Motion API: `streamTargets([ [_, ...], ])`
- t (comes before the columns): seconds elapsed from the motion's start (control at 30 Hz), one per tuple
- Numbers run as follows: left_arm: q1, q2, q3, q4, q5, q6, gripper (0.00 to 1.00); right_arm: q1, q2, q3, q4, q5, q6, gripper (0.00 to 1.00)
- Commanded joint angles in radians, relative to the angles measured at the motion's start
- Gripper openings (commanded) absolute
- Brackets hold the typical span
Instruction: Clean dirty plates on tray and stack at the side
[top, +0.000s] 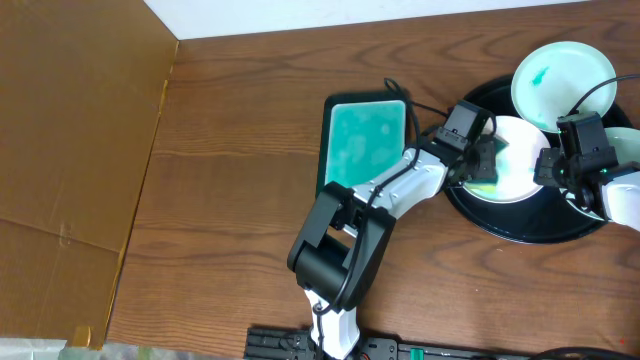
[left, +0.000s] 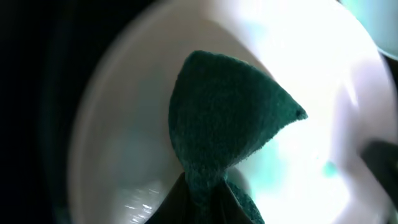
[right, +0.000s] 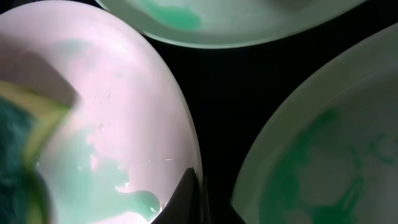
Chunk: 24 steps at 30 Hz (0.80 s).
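While the left gripper (top: 483, 160), jaws clamped on the green sponge (left: 224, 118), presses into the leftmost plate (top: 520, 165) on the tray (top: 520, 228), the right gripper (right: 186, 194) pinches that plate's right rim. Push too hard and the wet rim could slip free, knocking the far plate (top: 565, 80).

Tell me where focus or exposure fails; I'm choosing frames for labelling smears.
Overhead: sharp, evenly lit, though the leftmost plate is nearly washed out. Left wrist: soft focus on the sponge, plate glare upper right, left side black. Right wrist: blurred close-up, pinkish cast, tray featureless black.
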Motion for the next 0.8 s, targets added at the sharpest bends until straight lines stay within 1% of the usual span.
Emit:
streamTargets([
  [0.0, 0.011, 0.008, -0.002, -0.002, -0.325, 0.006, 0.07, -0.009, 0.027, -0.008, -0.02, 0.048, -0.013, 0.01],
  [0.07, 0.011, 0.008, -0.002, 0.016, -0.406, 0.006, 0.07, -0.009, 0.027, -0.008, -0.019, 0.048, -0.013, 0.01],
  [0.13, 0.013, 0.005, -0.001, 0.047, -0.414, 0.006, 0.07, -0.009, 0.027, -0.008, -0.021, 0.047, -0.013, 0.01],
  [0.23, 0.017, -0.039, -0.001, 0.071, -0.321, 0.006, 0.07, -0.007, 0.027, -0.008, -0.019, 0.037, -0.013, 0.01],
  [0.33, 0.017, -0.126, -0.001, 0.078, -0.242, 0.002, 0.07, -0.003, 0.026, -0.008, -0.005, 0.032, -0.018, 0.01],
  [0.5, 0.034, -0.306, -0.001, 0.042, -0.214, 0.004, 0.07, 0.018, 0.002, -0.007, 0.034, 0.006, -0.109, 0.01],
  [0.6, 0.067, -0.406, -0.001, -0.01, -0.262, 0.033, 0.07, 0.043, -0.034, -0.007, 0.044, -0.011, -0.183, 0.01],
  [0.73, 0.152, -0.497, -0.001, -0.132, -0.438, 0.044, 0.07, 0.093, -0.112, -0.005, 0.045, 0.04, -0.254, 0.01],
  [0.77, 0.175, -0.505, -0.001, -0.162, -0.451, 0.044, 0.07, 0.106, -0.134, -0.005, 0.045, 0.06, -0.27, 0.01],
])
